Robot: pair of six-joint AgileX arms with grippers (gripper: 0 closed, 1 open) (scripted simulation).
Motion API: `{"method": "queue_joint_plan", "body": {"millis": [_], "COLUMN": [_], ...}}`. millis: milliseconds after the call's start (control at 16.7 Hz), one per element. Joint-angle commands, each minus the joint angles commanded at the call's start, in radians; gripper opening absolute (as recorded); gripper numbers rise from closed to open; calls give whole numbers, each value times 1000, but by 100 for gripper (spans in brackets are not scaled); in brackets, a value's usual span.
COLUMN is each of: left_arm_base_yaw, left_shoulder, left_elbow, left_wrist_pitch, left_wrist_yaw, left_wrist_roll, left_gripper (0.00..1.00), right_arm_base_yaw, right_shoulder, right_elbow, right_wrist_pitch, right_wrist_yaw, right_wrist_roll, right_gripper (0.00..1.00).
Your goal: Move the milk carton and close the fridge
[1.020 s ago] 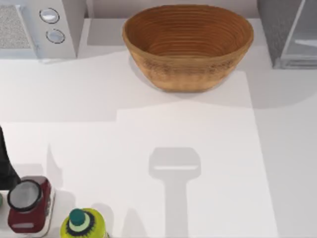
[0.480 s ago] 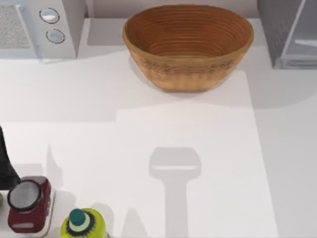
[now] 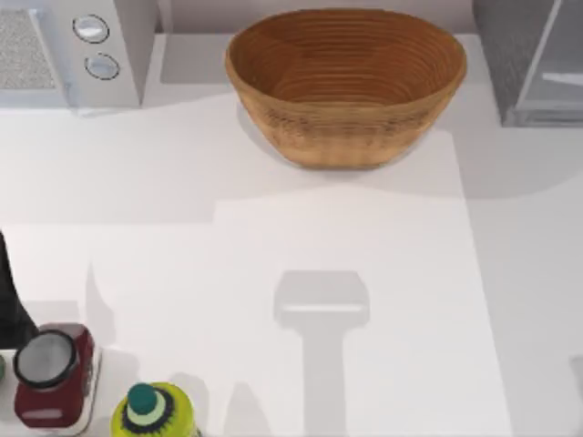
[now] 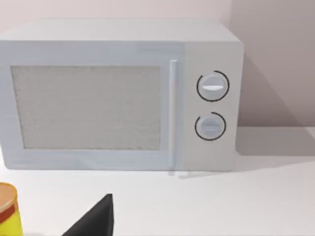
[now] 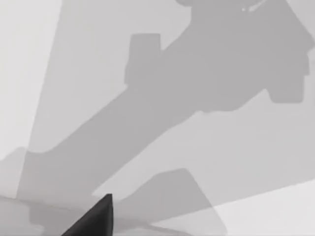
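at the top view's far left a grey microwave with two round knobs [image 3: 68,50] is seen, then a brown wicker basket [image 3: 346,82], then the grey metallic fridge [image 3: 533,59] at far right. neither gripper's jaw state can be told.

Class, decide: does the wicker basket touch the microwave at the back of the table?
Apart. The top view shows bare table between the wicker basket and the microwave.

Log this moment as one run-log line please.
fridge far right of table | wicker basket far centre | microwave far left | left claw facing microwave | right claw above bare table
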Motion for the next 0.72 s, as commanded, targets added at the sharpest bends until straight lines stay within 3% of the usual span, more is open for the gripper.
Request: {"method": "queue_joint_plan", "body": {"millis": [420,720], "left_arm_base_yaw": [0,0], "left_shoulder": [0,0], "left_elbow": [0,0], "left_wrist_pitch": [0,0], "left_wrist_yaw": [0,0], "left_wrist_roll": [0,0], "left_gripper": [100,100], "right_arm_base_yaw": [-647,-945], "right_shoulder": [753,1079], "right_elbow": [218,306], "right_wrist_pitch": [27,86], "right_wrist_yaw": [-323,-482], "right_wrist_roll": [-746,-1069], "right_gripper": [100,100]}}
